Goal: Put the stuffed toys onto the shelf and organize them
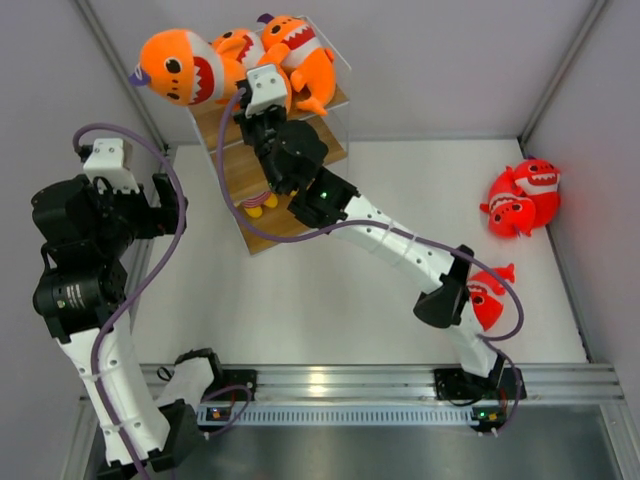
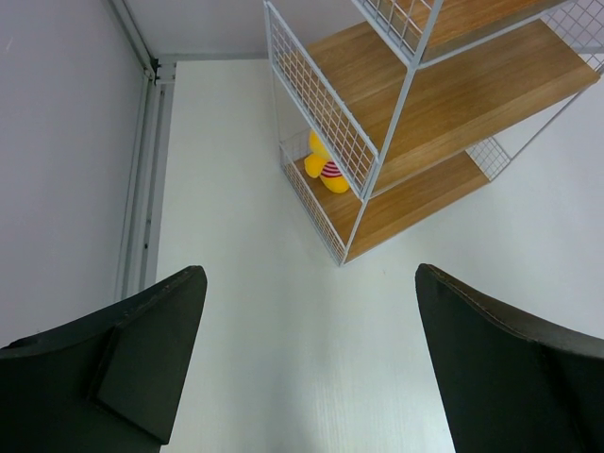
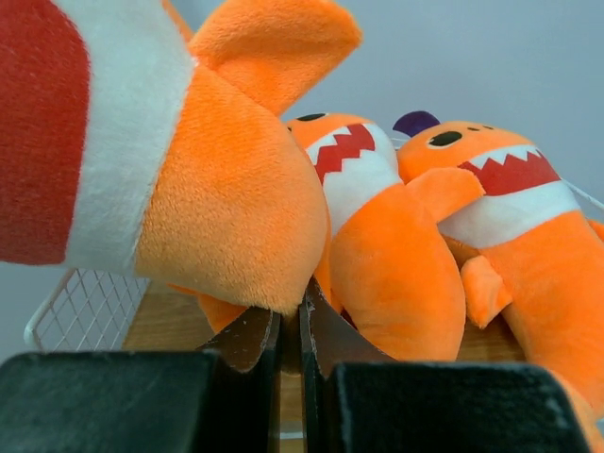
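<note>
Plainly, 3 orange sharks (image 3: 377,255) show white zigzag teeth and red mouths.

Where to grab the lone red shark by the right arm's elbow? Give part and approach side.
Judging from the top view, pinch the red shark across its plump middle, from above, on the side away from the arm: it lies flat on the table, and the right arm's elbow covers its near edge.
</note>
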You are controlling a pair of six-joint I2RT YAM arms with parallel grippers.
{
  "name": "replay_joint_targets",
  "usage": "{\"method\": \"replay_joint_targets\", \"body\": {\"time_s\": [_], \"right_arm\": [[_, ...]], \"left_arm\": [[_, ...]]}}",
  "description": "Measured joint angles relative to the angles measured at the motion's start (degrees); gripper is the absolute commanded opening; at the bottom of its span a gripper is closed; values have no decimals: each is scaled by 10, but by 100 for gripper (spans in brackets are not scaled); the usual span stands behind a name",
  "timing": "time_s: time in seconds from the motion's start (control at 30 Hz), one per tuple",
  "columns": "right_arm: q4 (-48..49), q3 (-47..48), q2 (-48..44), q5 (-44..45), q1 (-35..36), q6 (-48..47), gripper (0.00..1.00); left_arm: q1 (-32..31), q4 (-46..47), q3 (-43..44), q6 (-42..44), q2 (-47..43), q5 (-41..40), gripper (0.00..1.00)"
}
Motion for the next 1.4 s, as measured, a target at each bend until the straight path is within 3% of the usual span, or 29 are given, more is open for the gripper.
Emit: {"method": "replay_joint_targets", "body": {"time_s": [0.57, 0.83, 1.1, 1.4], "right_arm": [[66, 0, 22, 54, 0, 45, 0], [61, 0, 43, 52, 0, 67, 1], [62, -4, 44, 48, 0, 77, 5], [59, -12, 44, 38, 0, 82, 13]], "left_arm": [[0, 1, 4, 0, 18, 14, 98], [0, 44, 115, -3, 88, -3, 85], [0, 113, 256, -31, 199, 91, 85], [-2, 181, 316, -105, 320, 103, 86]]}}
